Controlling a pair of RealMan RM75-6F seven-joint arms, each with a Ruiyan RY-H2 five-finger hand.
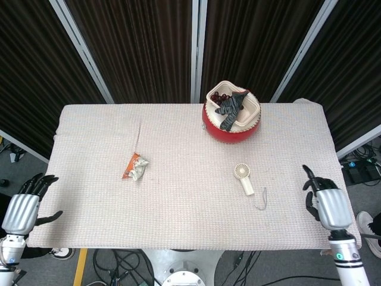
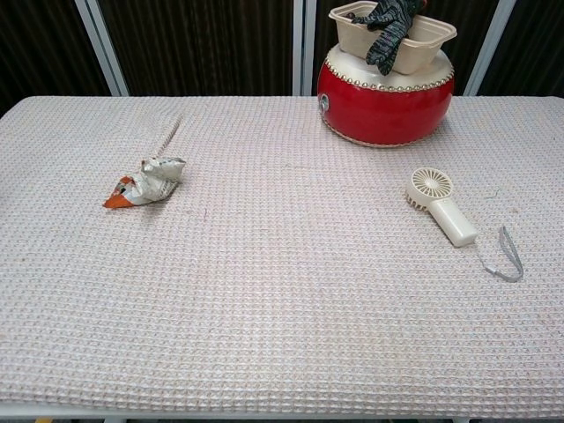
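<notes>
Your right hand [image 1: 326, 202] hangs over the near right edge of the bench [image 1: 178, 238], holding nothing, its fingers spread apart and pointing toward the far side. It is well apart from the small cream fan [image 1: 244, 178], the thing nearest to it, which lies flat on the woven cloth right of centre, its round head toward the far side and its handle toward the near right. A thin grey strap [image 1: 261, 199] loops out from the handle's end.

Your left hand [image 1: 22, 205] hangs off the near left corner of the bench, also holding nothing, with fingers parted and the thumb out to the side. Both hands show only in the head view; the chest view catches neither of them.

What the chest view gives you instead is a closer look at the fan [image 2: 441, 207]: the grille on its round face is plain there, and the strap [image 2: 502, 256] reads as a flat grey loop lying on the cloth.

A crumpled wrapper [image 1: 136, 167], orange and silver, sits left of centre. At the far side, right of centre, stands a red drum [image 1: 231, 128] with a cream tub [image 1: 254, 110] on top; a dark knitted glove [image 1: 229, 111] hangs over the tub's rim. From the chest view you see the drum's [image 2: 384, 92] studded band, also visible from above.
</notes>
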